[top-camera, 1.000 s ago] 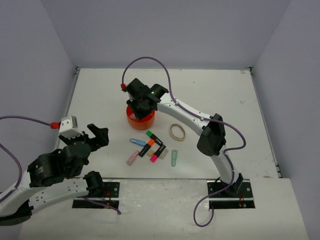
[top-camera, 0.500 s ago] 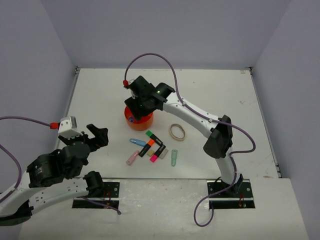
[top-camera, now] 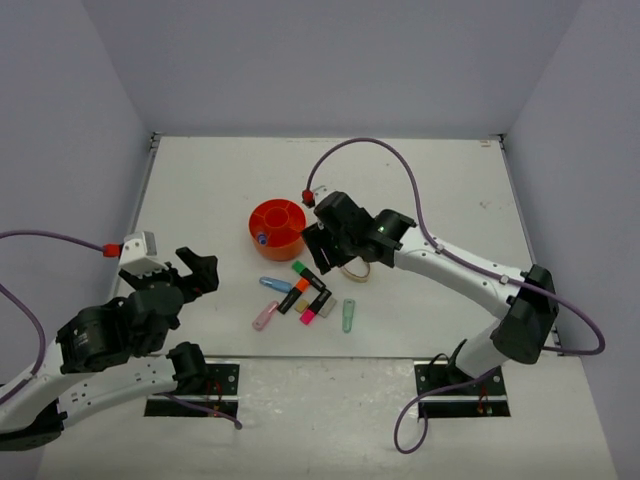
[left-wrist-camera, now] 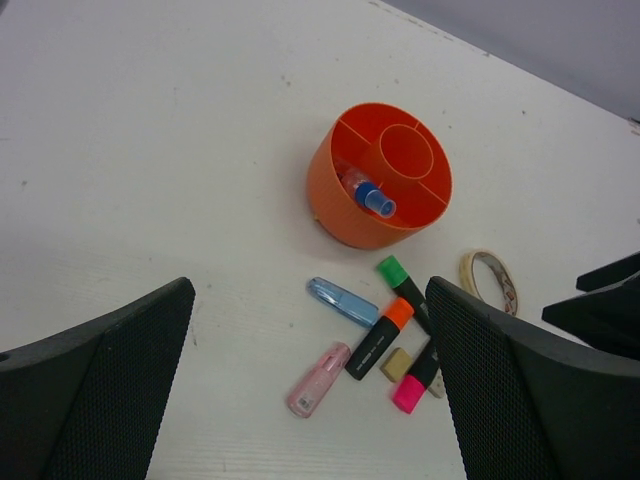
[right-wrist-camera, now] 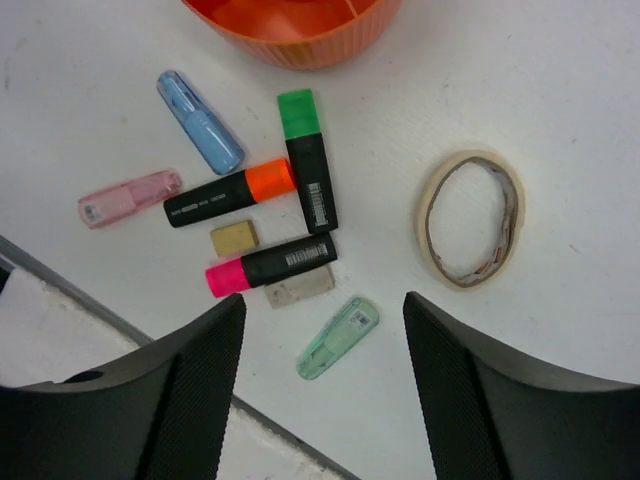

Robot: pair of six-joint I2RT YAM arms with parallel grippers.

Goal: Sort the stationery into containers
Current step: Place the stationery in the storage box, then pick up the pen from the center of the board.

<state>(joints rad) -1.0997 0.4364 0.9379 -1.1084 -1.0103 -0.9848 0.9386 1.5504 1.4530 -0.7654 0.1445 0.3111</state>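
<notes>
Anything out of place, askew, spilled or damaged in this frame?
Nothing looks damaged or spilled. The only piece in the orange organiser, a blue-ended piece, lies slanted in an outer compartment rather than upright. The loose stationery is scattered at mixed angles on the table beside it, not yet sorted.

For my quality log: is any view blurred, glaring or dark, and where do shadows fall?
Top external: even soft light, sharp, no glare, only faint shadows. Left wrist: organiser sharp; left fingers dark against the bright table. Right wrist: tape ring sharp; right fingers dark, slightly soft.
</notes>
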